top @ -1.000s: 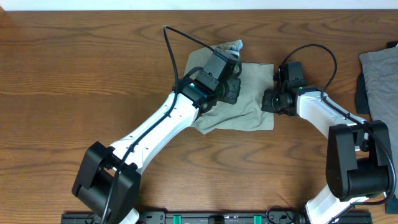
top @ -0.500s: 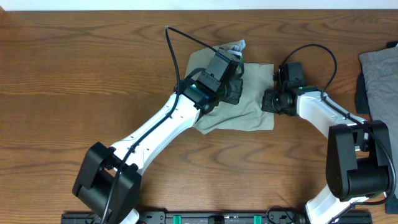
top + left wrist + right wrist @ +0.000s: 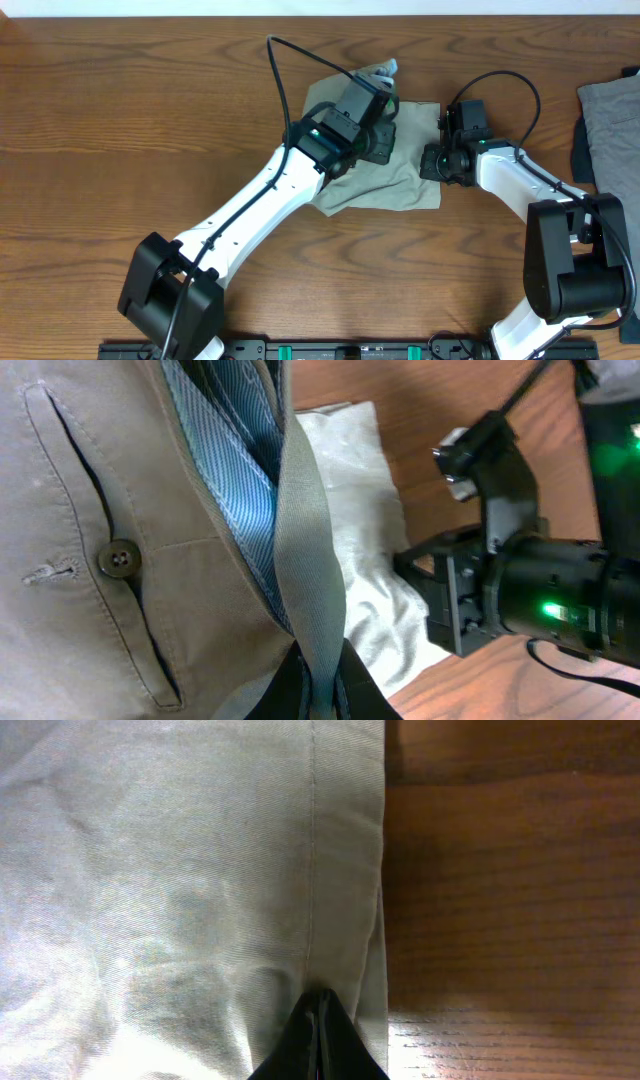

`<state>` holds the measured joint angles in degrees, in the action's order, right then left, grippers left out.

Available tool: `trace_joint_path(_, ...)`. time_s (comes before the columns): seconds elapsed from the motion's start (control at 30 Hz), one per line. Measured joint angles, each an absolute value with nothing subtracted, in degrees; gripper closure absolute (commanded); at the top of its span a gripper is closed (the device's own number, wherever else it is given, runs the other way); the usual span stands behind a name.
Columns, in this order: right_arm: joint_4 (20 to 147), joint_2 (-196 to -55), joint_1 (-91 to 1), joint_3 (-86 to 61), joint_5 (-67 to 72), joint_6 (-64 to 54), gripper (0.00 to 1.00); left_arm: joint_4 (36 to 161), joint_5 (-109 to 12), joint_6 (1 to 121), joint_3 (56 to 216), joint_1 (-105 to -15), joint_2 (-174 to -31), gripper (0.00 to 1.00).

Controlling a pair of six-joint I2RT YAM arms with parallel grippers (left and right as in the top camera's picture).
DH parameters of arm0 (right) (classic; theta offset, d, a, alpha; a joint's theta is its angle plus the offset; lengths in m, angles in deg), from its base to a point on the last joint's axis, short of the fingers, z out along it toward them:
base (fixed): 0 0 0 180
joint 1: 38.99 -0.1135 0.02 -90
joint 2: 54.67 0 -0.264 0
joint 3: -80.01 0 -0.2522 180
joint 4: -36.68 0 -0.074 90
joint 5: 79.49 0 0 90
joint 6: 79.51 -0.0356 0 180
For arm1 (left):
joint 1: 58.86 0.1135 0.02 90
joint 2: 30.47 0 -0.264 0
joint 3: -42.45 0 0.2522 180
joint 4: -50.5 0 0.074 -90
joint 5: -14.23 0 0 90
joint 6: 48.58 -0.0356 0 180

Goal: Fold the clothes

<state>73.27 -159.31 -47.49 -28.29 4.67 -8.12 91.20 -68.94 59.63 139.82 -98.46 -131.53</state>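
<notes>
The pale khaki shorts [image 3: 400,170] lie bunched in the middle of the table. My left gripper [image 3: 380,135] is shut on a fold of the waistband [image 3: 310,590], lifted off the table. The left wrist view shows a small button [image 3: 119,558], blue striped lining [image 3: 235,470] and pale leg fabric [image 3: 365,530]. My right gripper [image 3: 437,160] sits at the shorts' right edge, shut, its tips pressed on the cloth near a seam [image 3: 318,1005]. Whether it pinches cloth is hidden.
A plain grey garment [image 3: 612,120] lies at the far right edge with a dark navy cloth [image 3: 582,150] beside it. Bare wooden table [image 3: 120,130] lies left of the shorts.
My left gripper has moved slightly up and to the right with the waistband fold, pulling the lining end further back. The right arm has not moved.
</notes>
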Motion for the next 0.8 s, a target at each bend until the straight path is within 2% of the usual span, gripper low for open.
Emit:
trace_joint_path(0.67, 73.3, -159.3, -47.6, -28.3, 4.8, -8.1, 0.99, 88.0, -69.0, 59.6, 139.8, -101.4, -135.5, 0.93)
trace_joint_path(0.7, 73.3, -159.3, -47.6, -28.3, 4.8, -8.1, 0.99, 87.6, -69.0, 59.6, 139.8, -101.4, -135.6, 0.88)
trace_joint_path(0.77, 73.3, -159.3, -47.6, -28.3, 4.8, -8.1, 0.99, 86.8, -68.9, 59.7, 139.8, -101.4, -135.9, 0.65)
trace_joint_path(0.8, 73.3, -159.3, -47.6, -28.3, 4.8, -8.1, 0.99, 86.4, -68.9, 60.0, 139.8, -101.4, -136.1, 0.59)
